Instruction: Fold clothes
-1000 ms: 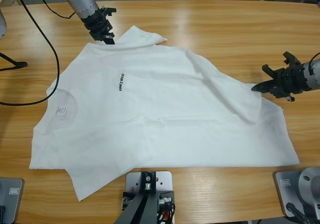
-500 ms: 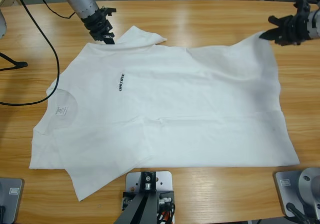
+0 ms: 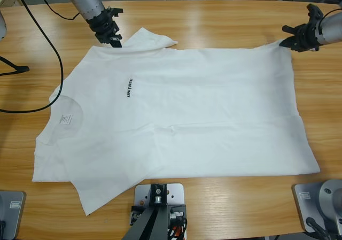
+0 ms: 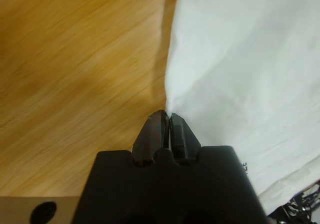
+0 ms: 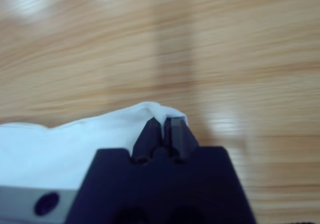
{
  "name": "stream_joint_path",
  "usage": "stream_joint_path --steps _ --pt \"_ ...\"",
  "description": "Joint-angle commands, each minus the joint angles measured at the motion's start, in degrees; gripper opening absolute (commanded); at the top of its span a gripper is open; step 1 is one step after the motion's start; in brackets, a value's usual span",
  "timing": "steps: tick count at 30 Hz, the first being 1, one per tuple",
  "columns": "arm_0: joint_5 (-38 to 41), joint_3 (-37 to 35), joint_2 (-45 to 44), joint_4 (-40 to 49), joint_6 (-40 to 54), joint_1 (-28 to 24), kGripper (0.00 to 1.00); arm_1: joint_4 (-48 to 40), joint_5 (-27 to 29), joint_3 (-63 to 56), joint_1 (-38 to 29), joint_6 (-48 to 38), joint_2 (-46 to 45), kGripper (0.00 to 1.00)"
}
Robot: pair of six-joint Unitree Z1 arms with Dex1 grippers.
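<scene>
Shirt (image 3: 187,117) spread nearly flat, front up, over the middle of the table (image 3: 214,21): collar (image 3: 67,114) to the left of the high view, hem (image 3: 302,122) to the right, and the small dark print (image 3: 130,87) showing on the chest. The left gripper (image 3: 113,38) comes in from the upper left corner and pinches the far edge of the cloth just beside the far sleeve (image 3: 152,37). In its wrist view the left gripper (image 4: 166,118) has its jaws pressed together on the very edge of the shirt (image 4: 240,59), with bare wood on one side. The right gripper (image 3: 288,42) reaches in from the right edge and holds the far hem corner. Its wrist view shows the right gripper (image 5: 162,121) with jaws clamped together on a small peak of the shirt (image 5: 75,134), the table beyond. With both grips on the same far side, well apart, the long edge between them runs nearly straight, which looks like the reason for the hold: drawn taut, the body lies smooth with only faint creases. The far sleeve lies crumpled just beside the left gripper, and the near sleeve (image 3: 96,192) sticks out toward the bottom left. As a judgement, this is flattening and squaring before the first fold, and holding the two ends of one side would let that edge be carried over toward the near edge together. The risk is uneven pull, which would skew the cloth or slip the thin pinch at the corner.
</scene>
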State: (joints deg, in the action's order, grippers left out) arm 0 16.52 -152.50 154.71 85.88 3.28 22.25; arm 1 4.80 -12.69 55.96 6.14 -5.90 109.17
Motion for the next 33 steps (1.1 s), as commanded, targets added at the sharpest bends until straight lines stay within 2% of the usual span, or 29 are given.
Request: stream_joint_path --steps 1,7,14,22,24,29,33 --pt "-0.89 -32.27 0.91 8.41 -1.77 -1.33 0.0 -1.02 -0.37 -0.85 1.42 0.36 2.52 0.0" --pt "1.24 -32.34 -2.06 5.91 -3.51 -1.32 0.0 0.91 -2.62 -2.86 1.42 0.36 -3.07 0.0" --pt "7.65 -32.25 -7.83 6.12 -3.89 -0.88 0.0 5.29 -9.68 -5.99 1.42 0.54 -9.45 0.0" --pt "10.03 -30.02 -12.68 9.51 -2.14 1.57 0.0 9.66 -10.41 -6.92 1.42 0.54 -11.28 0.0" --pt "10.73 -25.36 -15.21 9.57 -1.98 2.27 0.0 12.13 -10.05 -6.83 1.42 0.4 -12.62 0.0" --pt "9.5 -0.7 -26.37 9.39 2.22 3.04 0.0 19.14 -8.3 -6.41 1.51 0.34 -14.5 0.0" --pt "9.41 6.81 -28.71 9.32 4.0 2.18 0.0 24.11 -6.7 -5.09 1.51 0.45 -15.02 0.0"
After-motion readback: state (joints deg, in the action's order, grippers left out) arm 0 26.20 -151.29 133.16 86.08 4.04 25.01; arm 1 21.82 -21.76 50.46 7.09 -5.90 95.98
